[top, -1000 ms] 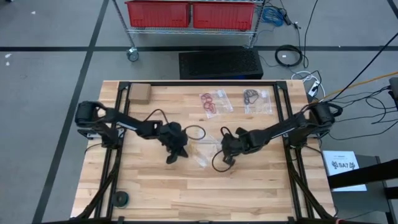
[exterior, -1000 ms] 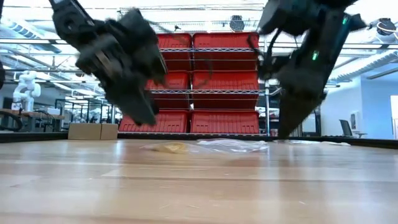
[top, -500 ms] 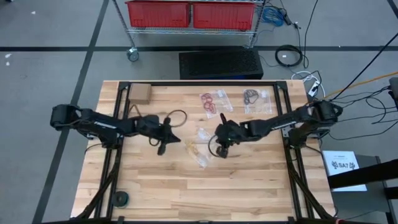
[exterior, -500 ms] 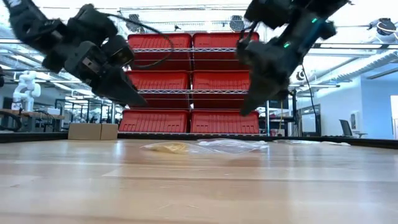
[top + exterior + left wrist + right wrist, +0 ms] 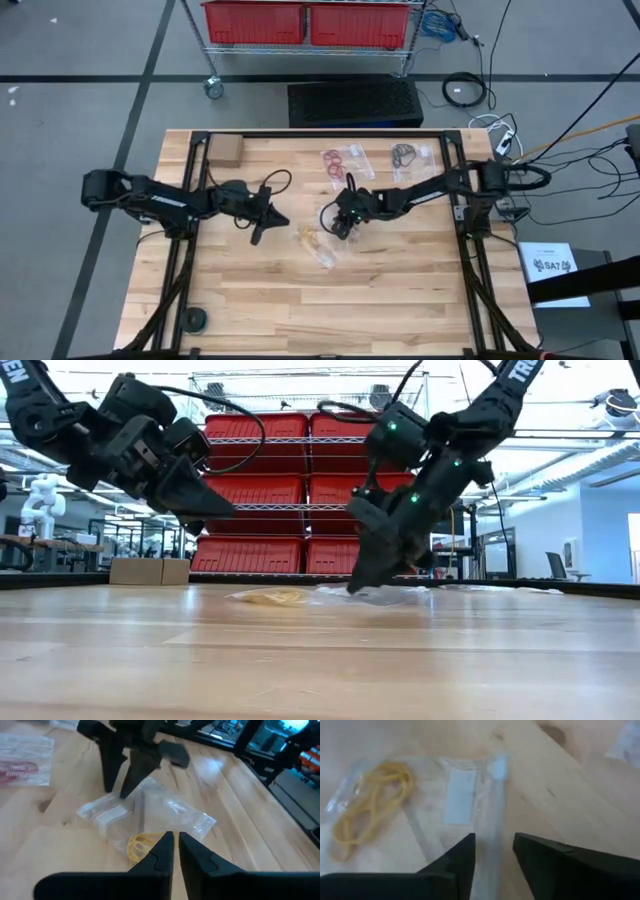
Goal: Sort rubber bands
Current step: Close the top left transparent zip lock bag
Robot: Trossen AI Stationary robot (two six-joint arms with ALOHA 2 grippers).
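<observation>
Mostly sorted: red rubber bands and dark rubber bands lie bagged at the worktop's far side; yellow rubber bands sit mid-worktop by a clear bag. Right tool, released, dips at the bag mouth, likely to hold it. Left tool, nearly clenched, empty, hovers near. Bag contents unclear.

From above, the right gripper covers one end of the clear bag, and the yellow bands there are too small to count. The red bands and dark bands blur into clumps. In the right wrist view the bag is cut off at the edge.
</observation>
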